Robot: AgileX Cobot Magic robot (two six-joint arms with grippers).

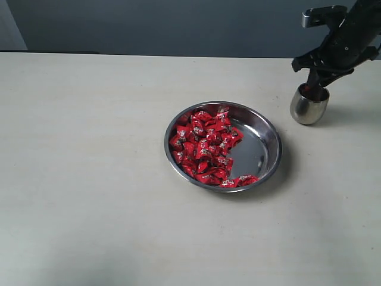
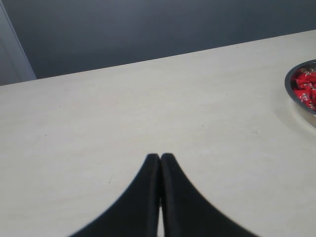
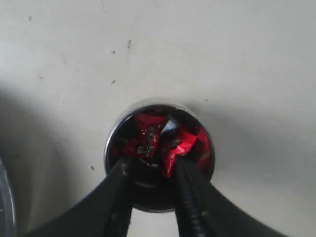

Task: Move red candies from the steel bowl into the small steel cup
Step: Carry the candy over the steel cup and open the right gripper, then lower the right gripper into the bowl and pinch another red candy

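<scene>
Where right claw [image 3: 153, 163] meets cup [image 1: 309, 107], red candy [image 3: 170, 153] between fingers [image 3: 190, 197] (parted).

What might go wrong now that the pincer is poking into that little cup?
The right pincer has its tips inside the mouth of the small steel cup, close to the rim. Lifting off-centre might knock or tip it. The red candies lie below the rim, and one sits right between the tips, so it might cling and get dragged out onto the table.
</scene>
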